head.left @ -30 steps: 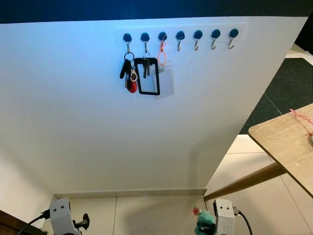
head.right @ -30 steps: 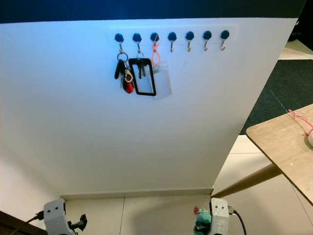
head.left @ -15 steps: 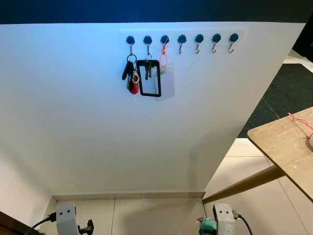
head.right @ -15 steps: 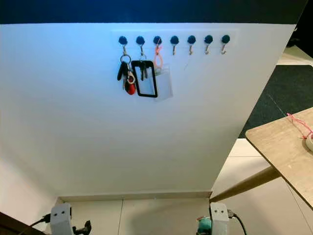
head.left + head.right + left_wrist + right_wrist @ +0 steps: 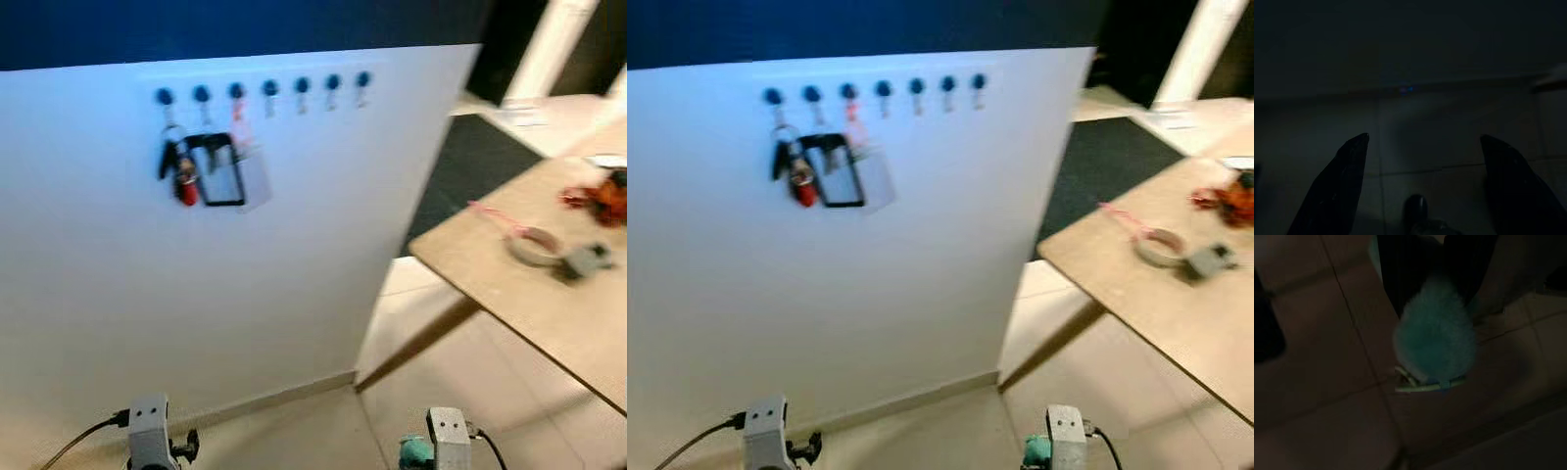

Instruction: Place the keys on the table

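Observation:
My right gripper (image 5: 1436, 284) hangs low over the tiled floor, shut on a fluffy teal pom-pom (image 5: 1435, 338) with a metal key ring (image 5: 1422, 386) below it. The same teal keychain (image 5: 412, 453) peeks out beside my right wrist at the bottom of the left eye view. The light wooden table (image 5: 490, 284) stands to my right, apart from the gripper. In the dark left wrist view, my left gripper (image 5: 1422, 139) hangs idle and open with nothing between its fingers.
A white wall (image 5: 225, 313) carries a row of blue hooks (image 5: 266, 88) with a key bunch with a red fob (image 5: 178, 174) and a black card holder (image 5: 223, 176). A tape roll (image 5: 532, 245), a grey object (image 5: 586, 259) and an orange thing (image 5: 605, 191) lie on the table.
The whole picture has slid left and blurred, so the camera has turned right; more of the table and the things on it show. The grip on the teal keychain is unchanged.

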Robot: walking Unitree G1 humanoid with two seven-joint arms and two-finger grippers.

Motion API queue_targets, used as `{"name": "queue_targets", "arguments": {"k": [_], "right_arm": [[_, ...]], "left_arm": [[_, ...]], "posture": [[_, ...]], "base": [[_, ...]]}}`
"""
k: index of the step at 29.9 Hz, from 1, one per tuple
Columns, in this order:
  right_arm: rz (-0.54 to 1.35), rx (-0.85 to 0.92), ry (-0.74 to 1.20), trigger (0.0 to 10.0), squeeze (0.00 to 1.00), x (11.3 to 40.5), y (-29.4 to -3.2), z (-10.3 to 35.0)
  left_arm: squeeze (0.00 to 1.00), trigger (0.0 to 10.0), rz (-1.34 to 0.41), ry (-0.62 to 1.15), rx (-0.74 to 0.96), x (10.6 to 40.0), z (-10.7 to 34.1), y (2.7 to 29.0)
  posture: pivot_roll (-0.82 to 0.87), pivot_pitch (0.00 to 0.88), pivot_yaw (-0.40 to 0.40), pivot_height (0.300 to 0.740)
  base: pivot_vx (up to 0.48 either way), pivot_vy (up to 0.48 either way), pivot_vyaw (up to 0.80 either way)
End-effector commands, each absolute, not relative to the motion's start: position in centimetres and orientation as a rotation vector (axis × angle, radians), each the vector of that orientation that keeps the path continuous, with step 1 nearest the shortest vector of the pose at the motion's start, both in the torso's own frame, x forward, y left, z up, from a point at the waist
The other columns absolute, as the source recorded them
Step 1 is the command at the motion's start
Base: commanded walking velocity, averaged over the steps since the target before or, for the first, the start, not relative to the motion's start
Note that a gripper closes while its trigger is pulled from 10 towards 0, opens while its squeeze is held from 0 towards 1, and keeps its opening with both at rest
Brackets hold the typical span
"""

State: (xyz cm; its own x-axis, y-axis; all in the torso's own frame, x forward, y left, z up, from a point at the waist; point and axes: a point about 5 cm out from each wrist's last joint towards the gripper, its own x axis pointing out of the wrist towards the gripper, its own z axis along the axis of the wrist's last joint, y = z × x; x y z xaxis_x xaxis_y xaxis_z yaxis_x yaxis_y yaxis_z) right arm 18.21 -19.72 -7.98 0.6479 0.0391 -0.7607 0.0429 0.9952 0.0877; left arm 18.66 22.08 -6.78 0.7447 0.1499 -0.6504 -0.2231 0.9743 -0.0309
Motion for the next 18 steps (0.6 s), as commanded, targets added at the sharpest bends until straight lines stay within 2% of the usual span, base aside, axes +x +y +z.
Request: {"name": "queue_targets", "arguments": {"k": [1,18], "right_arm": [[0.004,0.113,0.871,10.0,0.0,17.82,-19.48,-8.18],[0.029,0.111,0.854,10.0,0.0,18.24,-19.05,-8.01]], "left_arm": [[0.0,10.0,0.196,0.713,-0.137,18.36,-7.12,21.43],[0.0,10.0,0.196,0.694,-0.156,18.65,-7.01,21.28]], "posture": [[0.0,0.062,0.012,0.74],[0.01,0.065,-0.005,0.74]], "base": [[0.0,0.0,-0.8],[0.0,0.0,-0.8]]}}
